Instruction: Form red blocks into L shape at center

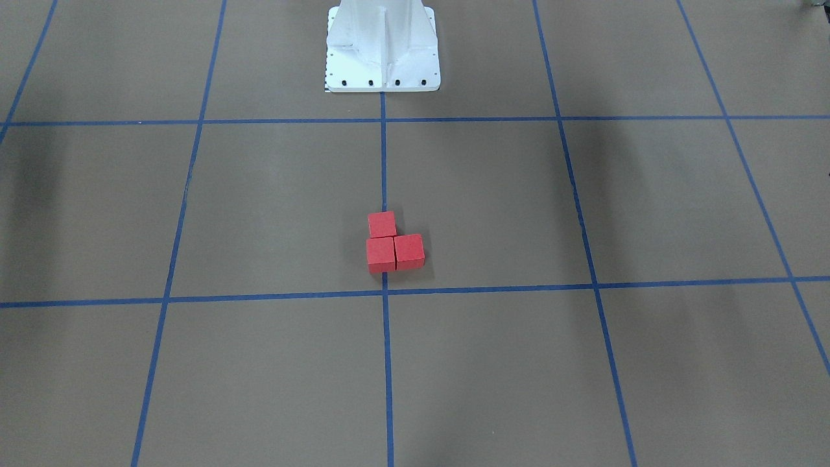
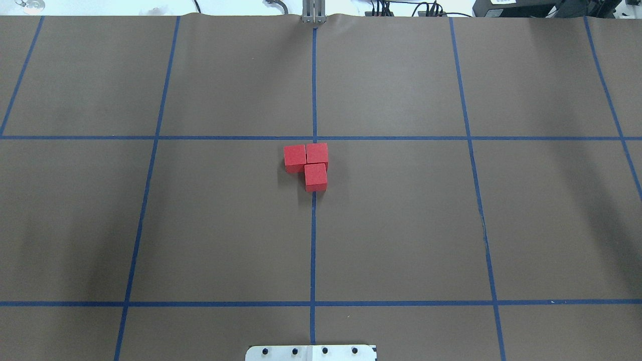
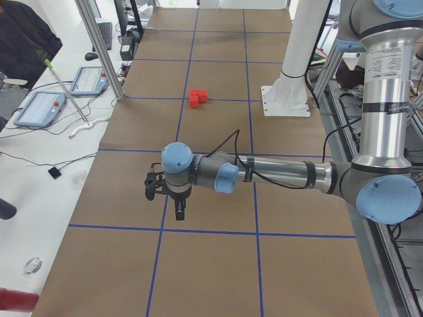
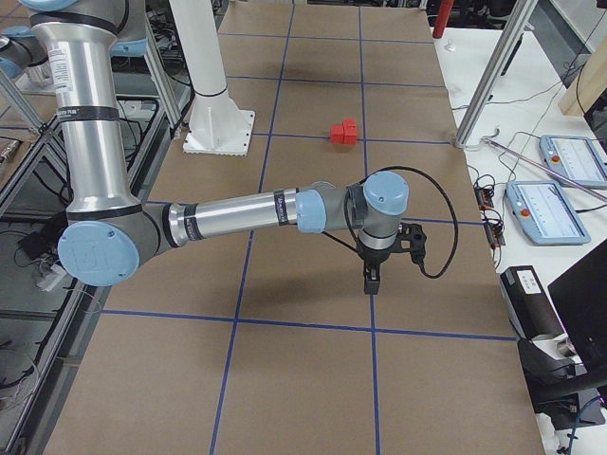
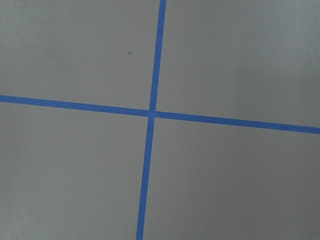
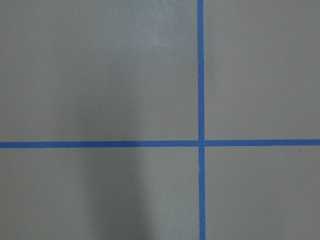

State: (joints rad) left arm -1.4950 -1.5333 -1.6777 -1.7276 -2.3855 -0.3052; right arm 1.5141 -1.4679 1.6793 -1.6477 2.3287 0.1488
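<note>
Three red blocks touch each other in an L shape on the brown surface. In the overhead view they are one [image 2: 295, 157], one [image 2: 317, 153] and one [image 2: 316, 177], just on the robot's side of the center tape crossing [image 2: 314, 138], on the middle line. They also show in the front view [image 1: 380, 253]. My left gripper [image 3: 180, 212] shows only in the left side view, far from the blocks; I cannot tell if it is open. My right gripper [image 4: 370, 282] shows only in the right side view, also far off; I cannot tell its state. Both wrist views show only tape lines.
The white robot pedestal [image 1: 382, 52] stands on the middle line behind the blocks. Aluminium posts [image 3: 99, 46] and side tables with tablets [image 4: 550, 204] line the operators' edge.
</note>
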